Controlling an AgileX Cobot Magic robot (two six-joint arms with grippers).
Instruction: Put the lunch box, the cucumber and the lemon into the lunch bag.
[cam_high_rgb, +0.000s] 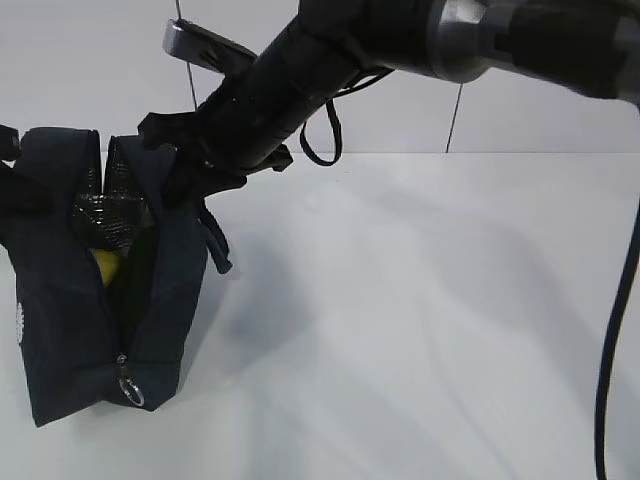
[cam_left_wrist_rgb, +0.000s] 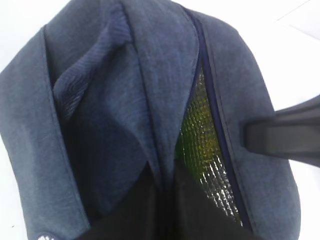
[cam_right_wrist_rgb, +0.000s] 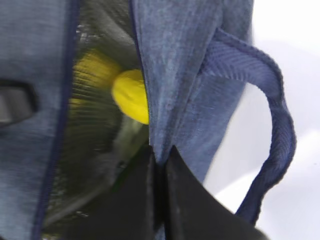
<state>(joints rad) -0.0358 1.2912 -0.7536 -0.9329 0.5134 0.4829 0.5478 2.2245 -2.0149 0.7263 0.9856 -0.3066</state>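
Right gripper (cam_right_wrist_rgb: 160, 165), jaws pinched shut on the right wall of the lunch bag (cam_high_rgb: 60, 340) at its mouth, sits above the lemon (cam_right_wrist_rgb: 131, 96) and cucumber (cam_high_rgb: 140, 262), already inside; left jaws closed on the bag's left wall.

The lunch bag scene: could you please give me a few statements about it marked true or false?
1. The lemon is inside the lunch bag. True.
2. The cucumber lies on the table beside the bag. False: it stands inside the bag.
3. The right gripper pinches the bag's edge. True.
4. The bag is zipped fully shut. False: its top gapes, showing the silver lining.
5. The zipper pull sits low on the bag. True.
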